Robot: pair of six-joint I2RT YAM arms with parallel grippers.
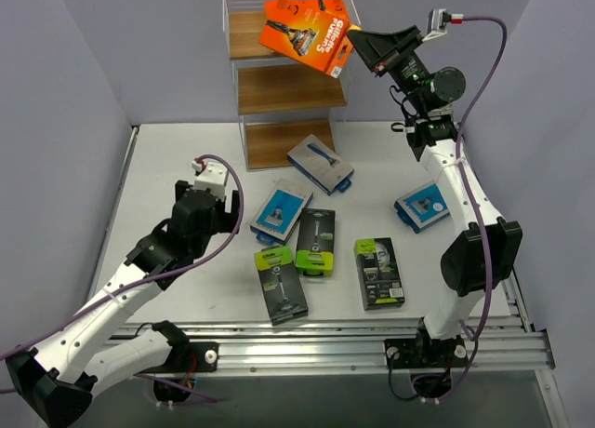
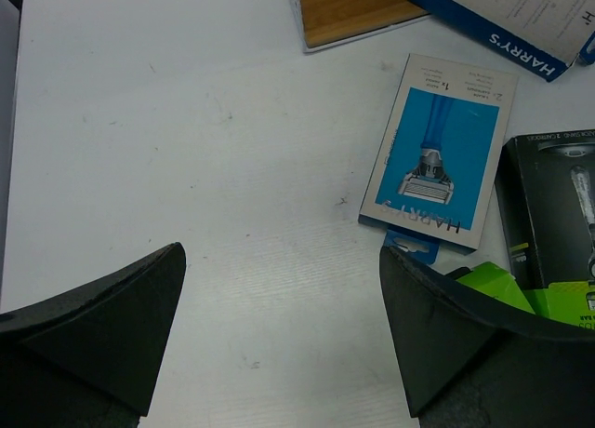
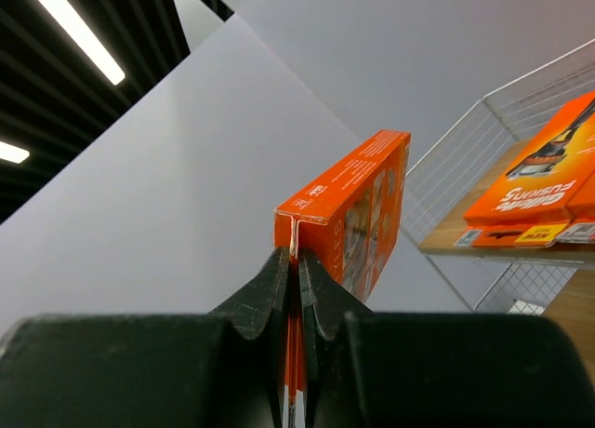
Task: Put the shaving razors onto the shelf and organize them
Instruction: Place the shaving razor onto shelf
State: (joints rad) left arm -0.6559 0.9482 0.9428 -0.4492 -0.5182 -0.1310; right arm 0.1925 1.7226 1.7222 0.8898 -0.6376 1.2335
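- The right hand (image 1: pixel 364 48) sits high beside the top tier of the shelf (image 1: pixel 290 90). Its arm reaches up and inward from the right, and its fingers are clamped on the thin flap edge of an orange pack (image 1: pixel 311 37).
- From above, the held pack shows "Fusion5" printed sideways.
- In the right wrist view the held pack stands edge-on just past the fingertips. A second orange pack (image 3: pixel 539 181) lies on the top board in front of the wire rail and reads "Gillette Fusion5".
- The left hand (image 2: pixel 279 260) hovers well above the white surface (image 2: pixel 139 121). Its fingers are spread wide apart and hold nothing.
- Just ahead and to its right, a blue-and-white pack (image 2: pixel 435 149) lies flat, marked "HARRY'S".
- A further Harry's pack (image 2: pixel 502 14) lies near the foot of the shelf.
- A third blue pack (image 1: pixel 423 207) lies beside the right arm, its writing too small to read.
- Three black packs with lime-green tops (image 1: pixel 314 242) lie flat on the near middle of the surface, their labels illegible.
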